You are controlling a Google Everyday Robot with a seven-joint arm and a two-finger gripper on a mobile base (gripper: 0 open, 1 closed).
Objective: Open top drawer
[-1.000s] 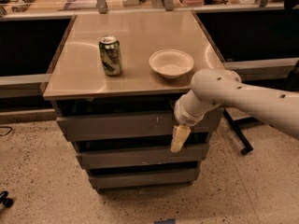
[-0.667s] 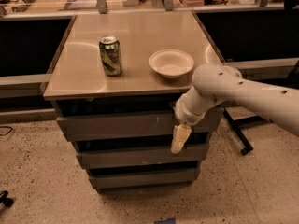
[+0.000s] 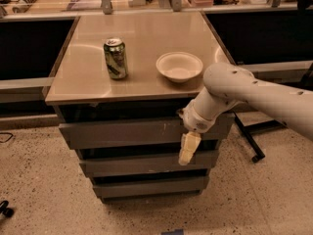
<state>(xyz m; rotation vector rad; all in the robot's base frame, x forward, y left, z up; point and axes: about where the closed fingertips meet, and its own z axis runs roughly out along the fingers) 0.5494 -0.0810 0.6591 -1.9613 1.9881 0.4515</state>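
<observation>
- Little has moved in 1 second: the tool [image 3: 189, 148] hangs at almost the same spot below the bench's front edge, while the white arm [image 3: 254, 89] behind it has swung its bend slightly toward the bench's right edge.
- It points down at a slant, near the front right corner, its pale tip across the dark gap under the top drawer [image 3: 122, 131]. Whether it is released or clenched, I cannot tell.
- The front has no handle, so its top edge is probably the thing to hook and pull.
- The top drawer is the widest front, directly beneath the bench [image 3: 146, 33] top. It looks shut, and so it was in both earlier frames.
- Below it, 2 narrower fronts step inward: the second drawer [image 3: 137, 163], whose right end lies behind the tool's tip, and the third drawer [image 3: 146, 185].
- On the bench, a green can [image 3: 115, 58] stands upright left of the middle, and a white bowl [image 3: 179, 66] sits toward the front right corner. Neither has shifted.
- Both are set back from the front edge, so a pull on the front should not disturb them unless the whole bench is jolted.
</observation>
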